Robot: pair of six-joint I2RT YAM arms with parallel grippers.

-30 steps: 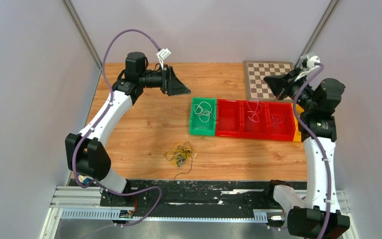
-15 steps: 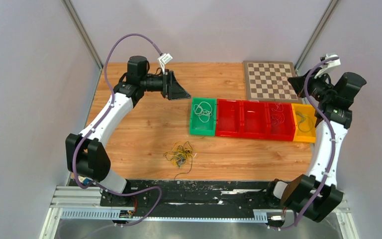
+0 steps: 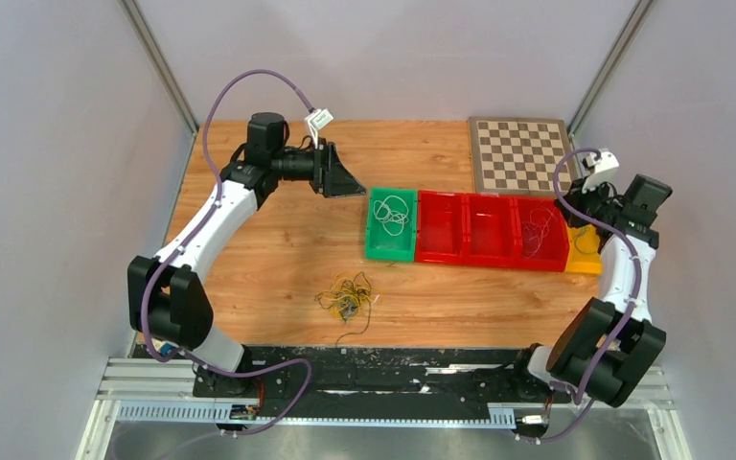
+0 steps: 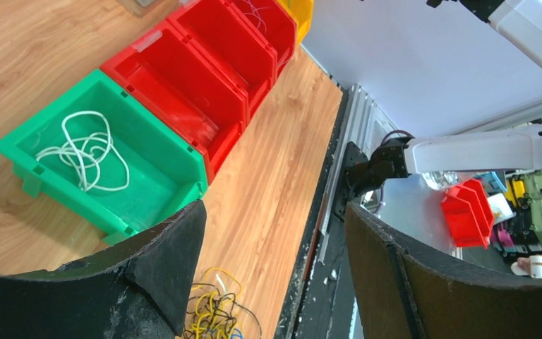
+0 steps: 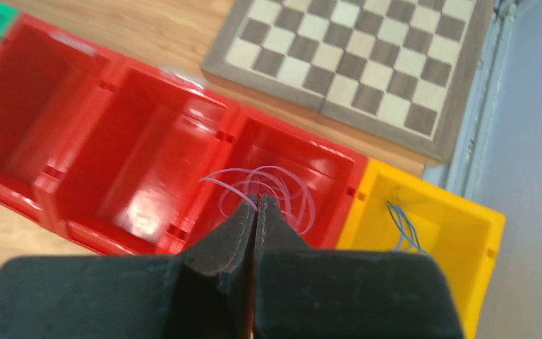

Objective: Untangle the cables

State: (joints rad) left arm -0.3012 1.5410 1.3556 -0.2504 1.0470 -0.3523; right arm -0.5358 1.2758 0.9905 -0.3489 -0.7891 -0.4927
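Note:
The cables point(image 3: 345, 295) are a small snarl of yellow, dark, white and blue wires on the wood near the front middle. They also show at the bottom of the left wrist view point(image 4: 215, 311). My left gripper point(image 3: 345, 177) is open and empty, held high at the back left, far from the snarl; its jaws point(image 4: 274, 212) stand wide apart. My right gripper point(image 3: 573, 196) is shut, above the right end of the bin row. In the right wrist view its tips point(image 5: 256, 200) hang over a pale purple wire point(image 5: 282, 185) in the rightmost red bin.
A green bin point(image 3: 376, 251) holds a white wire point(image 4: 85, 152). Three red bins point(image 3: 491, 259) adjoin it, then a yellow bin point(image 3: 585, 264) with a blue wire point(image 5: 402, 226). A chessboard point(image 3: 519, 153) lies at the back right. Grey walls close both sides.
My right arm swung right from over the red bins and chessboard, then folded down toward the right edge. The left arm has barely moved. The snarl has not moved.

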